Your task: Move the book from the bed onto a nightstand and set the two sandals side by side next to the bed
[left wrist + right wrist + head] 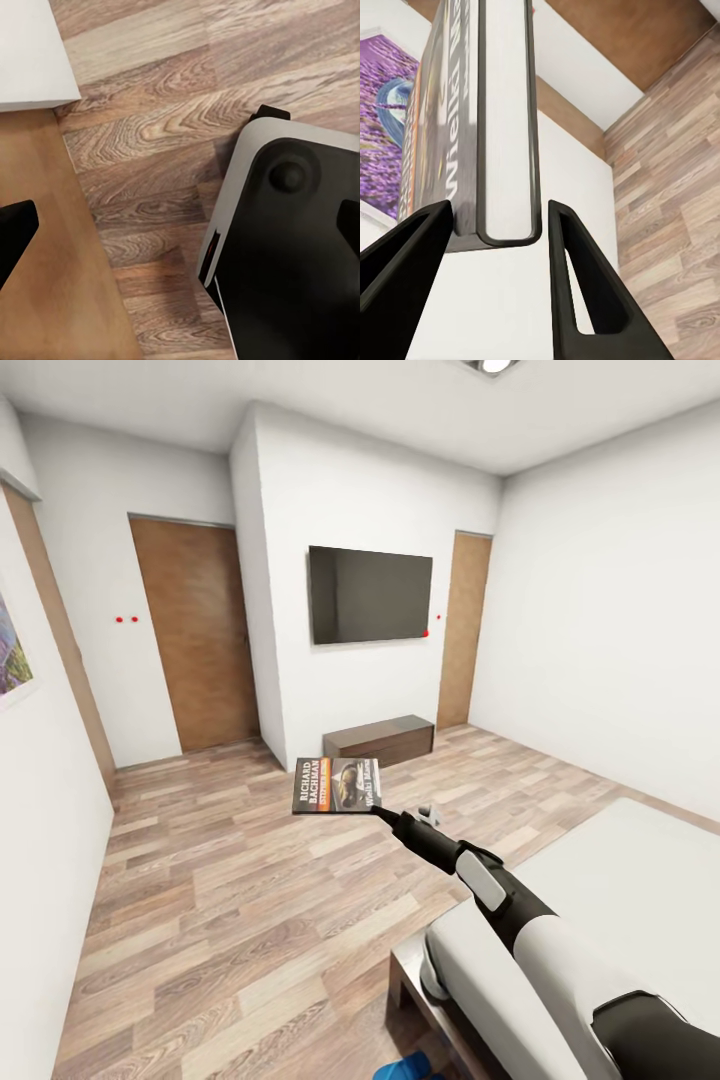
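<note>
Right claw [378, 812] grips book [337, 786] above wood-plank floor [220, 900]

The right arm [520, 920] stretches forward and up from the lower right of the head view, its right gripper [378, 811] clamped on the book [337, 786] (fingers [581, 292] flanking the book's edge), holding it out level in the air.

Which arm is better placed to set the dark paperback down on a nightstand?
Right. The right gripper already clamps the dark paperback book, held out over the wood-plank floor. The left gripper is open, holding nothing, pointed down at the floor beside the robot's base.
</note>
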You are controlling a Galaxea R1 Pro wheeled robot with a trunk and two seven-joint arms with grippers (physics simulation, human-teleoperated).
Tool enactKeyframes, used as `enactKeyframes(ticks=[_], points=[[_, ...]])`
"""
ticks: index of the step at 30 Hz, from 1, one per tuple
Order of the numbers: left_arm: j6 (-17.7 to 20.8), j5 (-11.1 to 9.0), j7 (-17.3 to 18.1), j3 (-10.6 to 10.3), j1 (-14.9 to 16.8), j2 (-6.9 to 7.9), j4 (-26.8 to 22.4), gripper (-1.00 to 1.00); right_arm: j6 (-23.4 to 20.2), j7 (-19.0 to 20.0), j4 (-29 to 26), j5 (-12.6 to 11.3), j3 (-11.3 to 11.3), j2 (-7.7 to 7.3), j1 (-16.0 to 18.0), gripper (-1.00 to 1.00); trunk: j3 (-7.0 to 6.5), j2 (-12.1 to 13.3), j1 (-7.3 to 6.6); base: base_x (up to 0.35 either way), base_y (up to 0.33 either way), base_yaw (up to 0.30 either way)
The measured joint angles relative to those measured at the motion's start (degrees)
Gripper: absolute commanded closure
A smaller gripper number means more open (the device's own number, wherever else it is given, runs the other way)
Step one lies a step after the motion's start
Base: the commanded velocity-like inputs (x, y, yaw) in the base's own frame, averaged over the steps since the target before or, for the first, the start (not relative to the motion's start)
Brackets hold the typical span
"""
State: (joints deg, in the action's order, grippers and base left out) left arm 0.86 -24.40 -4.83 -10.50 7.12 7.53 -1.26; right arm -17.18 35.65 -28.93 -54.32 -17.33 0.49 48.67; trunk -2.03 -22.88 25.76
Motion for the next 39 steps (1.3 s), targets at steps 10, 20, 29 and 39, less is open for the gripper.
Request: enactKeyframes(ticks=[10,20,29,39], points=[[0.0,0.0,0.0,0.0,0.0,0.02,0.0,-1.00,0.0,0.1,0.0,0.0,0.1,0.05,0.0,1.00,0.00,0.0,0.00,0.000,0.000,0.067],[0.0,0.0,0.0,0.0,0.0,-0.01,0.0,-1.00,0.0,0.0,0.0,0.0,0.2,-0.05,0.0,1.00,0.03,0.0,0.00,0.000,0.000,0.011],[0.0,0.0,0.0,0.0,0.0,0.02,0.0,-1.00,-0.1,-0.1,0.0,0.1,-0.1,0.10,0.0,1.00,0.62,0.0,0.00,0.000,0.000,0.034],[0.0,0.0,0.0,0.0,0.0,0.03,0.0,-1.00,-0.1,-0.3,0.0,0.3,-0.3,0.22,0.0,1.00,1.50,0.0,0.00,0.000,0.000,0.067]])
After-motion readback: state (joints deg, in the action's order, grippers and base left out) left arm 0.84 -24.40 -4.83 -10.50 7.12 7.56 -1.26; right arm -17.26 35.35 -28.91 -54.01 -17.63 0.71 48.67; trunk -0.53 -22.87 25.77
